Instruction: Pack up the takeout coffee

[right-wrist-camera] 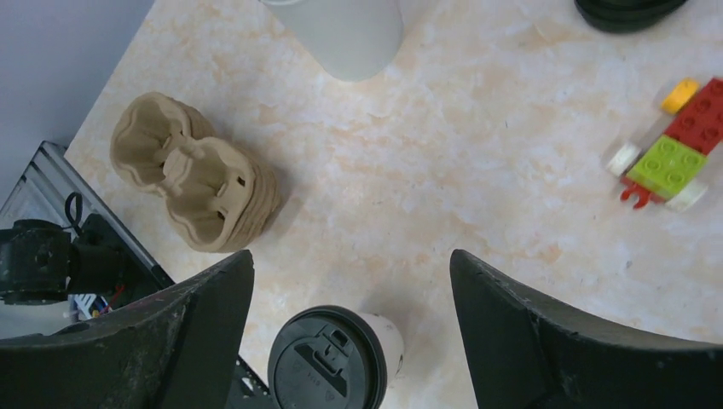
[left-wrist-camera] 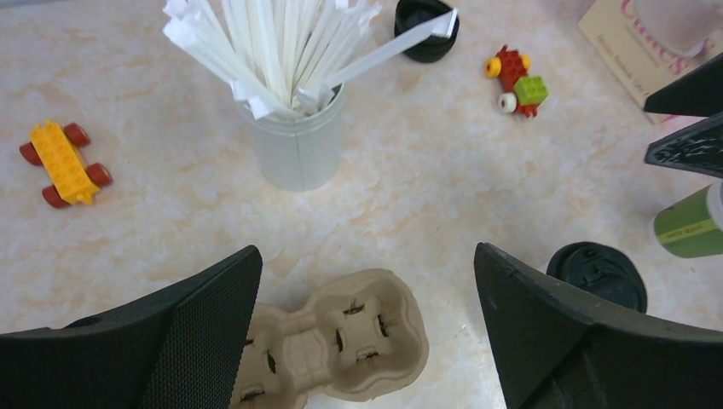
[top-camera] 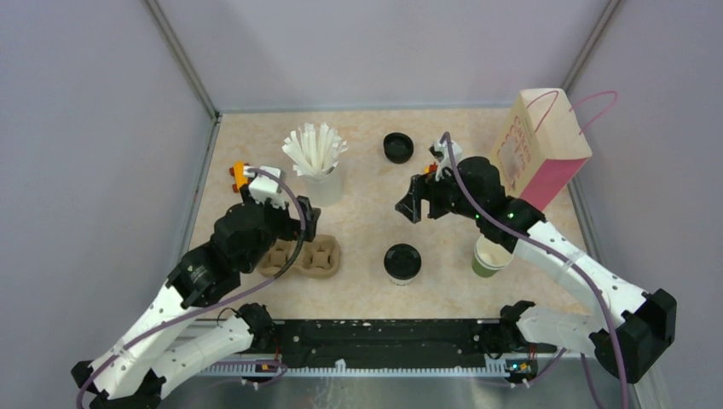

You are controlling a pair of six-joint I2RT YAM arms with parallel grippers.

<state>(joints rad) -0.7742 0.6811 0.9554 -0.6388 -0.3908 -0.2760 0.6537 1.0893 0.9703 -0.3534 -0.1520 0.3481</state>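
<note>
The takeout coffee [top-camera: 401, 262], a small white cup with a black lid, stands at the front middle of the table. In the right wrist view it [right-wrist-camera: 328, 362] sits just below and between my right gripper's fingers. My right gripper [top-camera: 411, 204] [right-wrist-camera: 351, 256] is open and empty, above and behind the cup. My left gripper [top-camera: 307, 218] [left-wrist-camera: 367, 256] is open and empty above the beige pulp cup carrier [top-camera: 312, 257] [left-wrist-camera: 354, 336]. The carrier also shows in the right wrist view [right-wrist-camera: 196, 183]. A tan and pink paper bag [top-camera: 546, 149] with cord handles stands at the back right.
A white cup of straws [top-camera: 317, 166] [left-wrist-camera: 294, 145] stands behind the carrier. An open green-sided cup [top-camera: 491, 256] [left-wrist-camera: 689, 225] stands right of the coffee. A small black bowl stands at the back. Toy brick cars lie about: a yellow one [left-wrist-camera: 64, 164], a red-green one [left-wrist-camera: 516, 81] [right-wrist-camera: 669, 158].
</note>
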